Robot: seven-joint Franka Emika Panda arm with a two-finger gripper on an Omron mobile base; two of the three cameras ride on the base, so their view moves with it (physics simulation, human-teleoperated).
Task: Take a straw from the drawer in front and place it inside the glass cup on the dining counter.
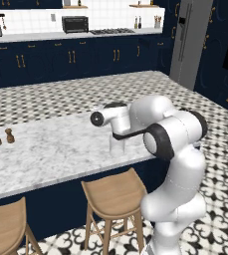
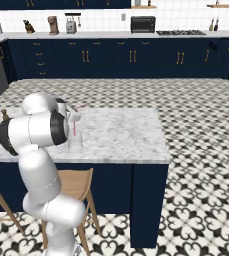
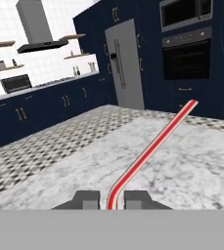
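The thin pinkish-red straw (image 3: 147, 151) runs out from between my finger tips and slants away over the marbled top. My gripper (image 3: 112, 200) is shut on the straw near its bend. In the right base view the straw (image 2: 75, 127) stands about upright. Its lower end is at the mouth of the clear glass cup (image 2: 76, 143). The glass cup (image 1: 117, 145) stands on the dining counter (image 1: 46, 149) near its front edge, right under my hand. How deep the straw reaches into the glass is hard to tell.
Two small brown shakers (image 1: 2, 136) stand toward the left end of the counter. Wooden stools (image 1: 113, 194) line the near side by my base. Behind the island are a patterned floor, navy cabinets, a stove and a steel fridge (image 3: 124, 63).
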